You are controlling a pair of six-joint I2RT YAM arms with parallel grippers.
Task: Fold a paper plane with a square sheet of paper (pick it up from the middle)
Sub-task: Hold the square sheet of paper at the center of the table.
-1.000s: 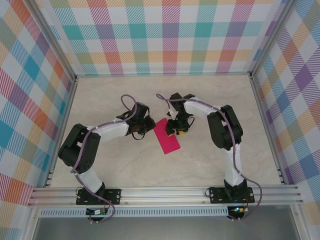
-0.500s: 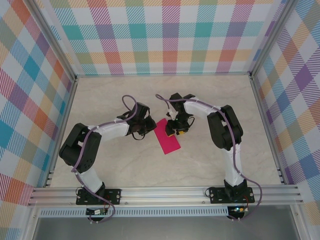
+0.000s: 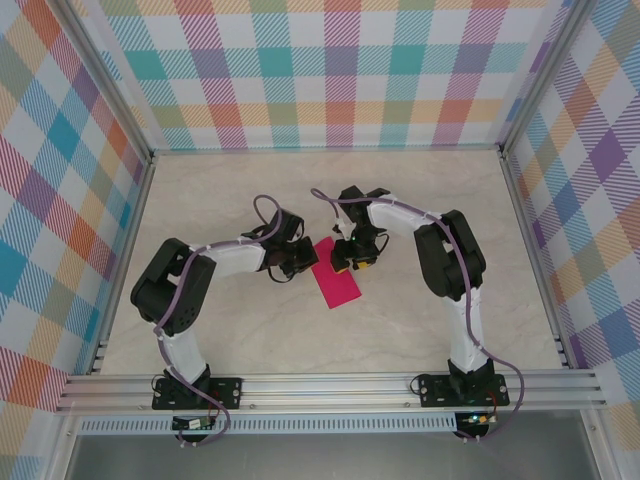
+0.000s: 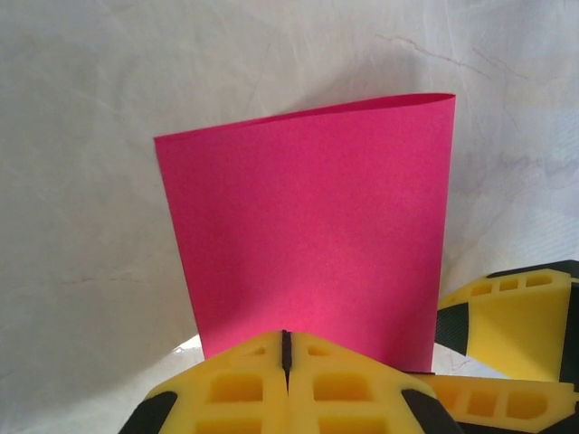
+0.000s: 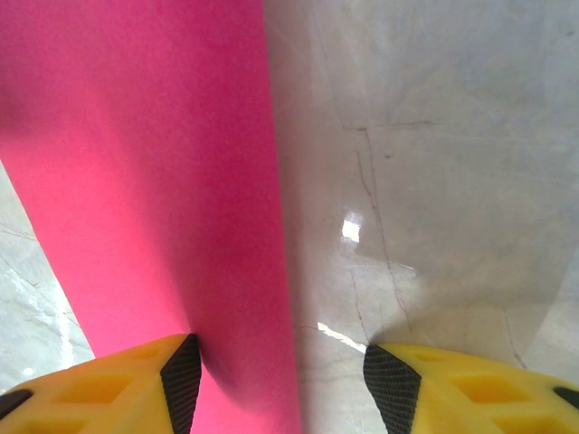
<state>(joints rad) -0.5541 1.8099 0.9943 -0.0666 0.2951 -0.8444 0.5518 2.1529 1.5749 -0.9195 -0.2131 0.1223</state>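
The square sheet of paper (image 3: 336,282) lies folded into a narrow magenta rectangle at mid table. My left gripper (image 3: 302,262) is at its left edge. In the left wrist view the yellow jaws (image 4: 286,351) are pressed together over the paper's (image 4: 308,244) near edge. That edge is hidden, so I cannot tell if it is pinched. The far edge curls up slightly. My right gripper (image 3: 352,264) is open at the paper's upper right. In the right wrist view the right gripper (image 5: 282,378) straddles the long edge of the paper (image 5: 154,181), with one finger over the paper and the other over bare table.
The table (image 3: 250,330) is pale marble, fenced by aluminium rails and plaid walls. A yellow finger (image 4: 507,316) of the right gripper shows close by at the lower right of the left wrist view. Both arms bend inward, their wrists nearly meeting over the paper.
My left arm has swung inward and its gripper has closed fully at the paper's left edge. The right gripper and the paper have stayed where they were.
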